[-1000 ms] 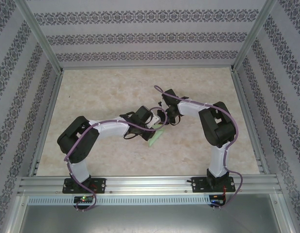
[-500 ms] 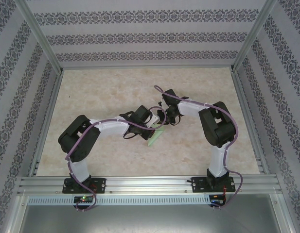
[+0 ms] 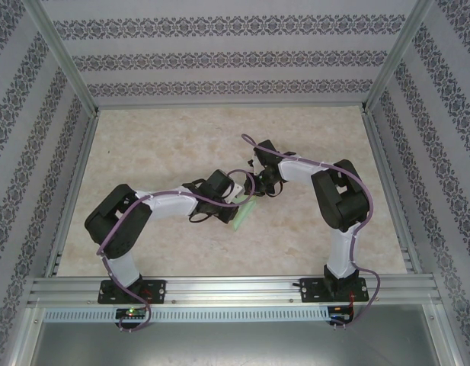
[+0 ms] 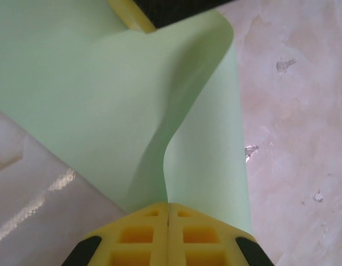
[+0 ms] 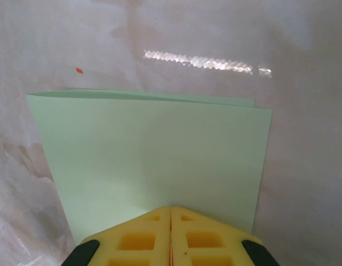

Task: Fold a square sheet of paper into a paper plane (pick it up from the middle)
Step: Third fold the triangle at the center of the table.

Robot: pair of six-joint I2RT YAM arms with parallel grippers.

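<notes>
Sheet (image 3: 244, 214), pale green and folded double, is at the middle of the bench (image 3: 158, 145). Left pincer (image 4: 168, 206) and right pincer (image 5: 171, 210) each clamp an edge. Judged light, limp, crease-prone; hold beside the fold, not loose corners.

Smooth, matt square sheet of paper (image 5: 148, 160); glossy, marbled bench (image 5: 309, 166); dull brushed metal frame rail (image 3: 235, 288).

Sheet of paper (image 3: 244, 214) over table (image 3: 166, 145) centre, left end effector (image 4: 168, 208) at its left, right end effector (image 5: 171, 211) behind.
</notes>
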